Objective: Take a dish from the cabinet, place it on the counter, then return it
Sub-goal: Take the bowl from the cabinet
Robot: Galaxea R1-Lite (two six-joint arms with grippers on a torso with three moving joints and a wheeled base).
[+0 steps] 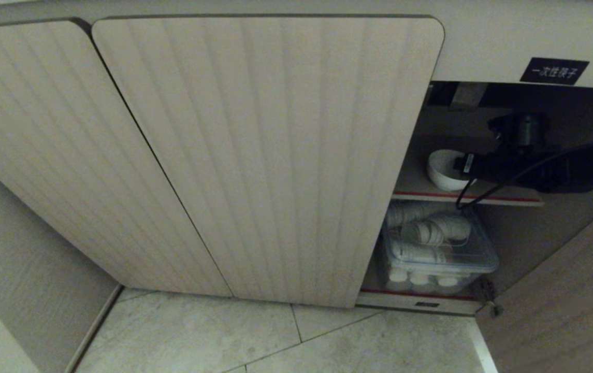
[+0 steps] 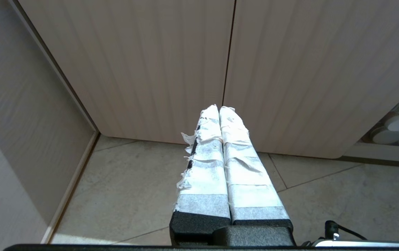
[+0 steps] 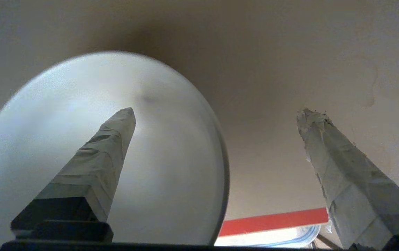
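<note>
1. Where the cabinet (image 1: pixel 270 155) stands open at the right of the head view, the dish (image 1: pixel 444 171) sits on the red-edged inner shelf (image 1: pixel 420 196), right of frame centre.
2. Dish orientation: round, so no long axis; the mouth faces up and tips slightly toward the right edge of frame. In the right wrist view the hollow of the dish (image 3: pixel 168 167) fills the left half of the frame.
3. Right gripper (image 3: pixel 216 115): fingers spread wide. One taped finger (image 3: pixel 105 153) lies over the bowl's hollow, the other is outside the rim, at the right of the frame. Contact with the rim: cannot tell.
4. Left gripper (image 2: pixel 219 108): taped fingers pressed together, holding nothing, at the centre of the left wrist view before the closed ribbed doors.
5. Containers: a clear plastic bin (image 1: pixel 482 259) sits below the shelf, lower right of the head view, holding white ribbed cups (image 1: pixel 433 232) lying on their sides, with more below them.
6. Black label (image 1: pixel 554 71) at the upper right, above the opening.
</note>
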